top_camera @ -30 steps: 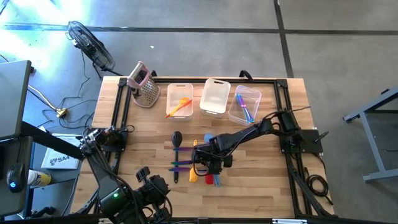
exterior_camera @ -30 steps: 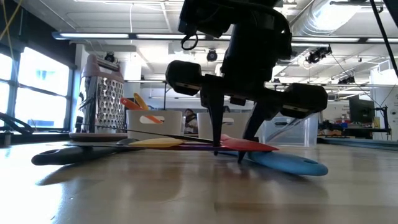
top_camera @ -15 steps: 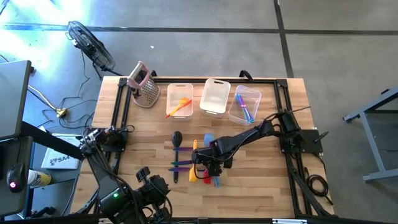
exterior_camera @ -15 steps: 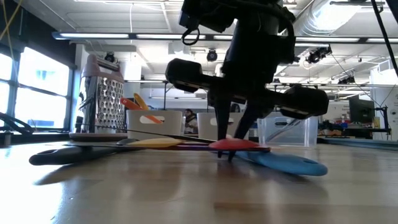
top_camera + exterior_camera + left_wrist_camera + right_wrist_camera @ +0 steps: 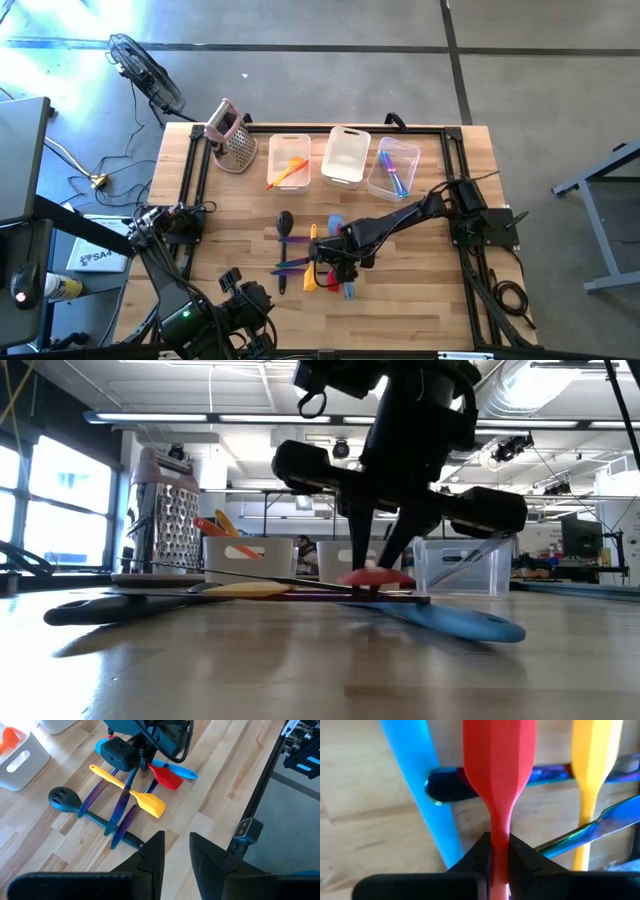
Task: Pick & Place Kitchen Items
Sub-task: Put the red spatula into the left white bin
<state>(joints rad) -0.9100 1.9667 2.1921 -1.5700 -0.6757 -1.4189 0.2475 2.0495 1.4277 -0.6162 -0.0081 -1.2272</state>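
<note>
Near the front middle of the light wooden table (image 5: 420, 290), the right gripper (image 5: 499, 854) is clamped on the thin neck of the slim red plastic spatula (image 5: 498, 765), its 2 fingers pressed against either side of the neck. In the low view the spatula's blade (image 5: 375, 577) is seen lifted just clear of the pile, while the blue plastic spatula (image 5: 455, 622) lies flat on the wood beside it and the yellow plastic spatula lies across the knives. The red spatula's long axis runs straight forward from the gripper, blade away from the wrist, roughly parallel to the blue and yellow handles on either side.

The 3 rectangular plastic bins (image 5: 345, 155) stand well apart from the pile, toward the table's far edge, so the carry is judged to run away from the pile along that direction. The right arm is clearly the nearer one. The left gripper (image 5: 176, 851) waits with its fingers apart at the table's near left corner.
</note>
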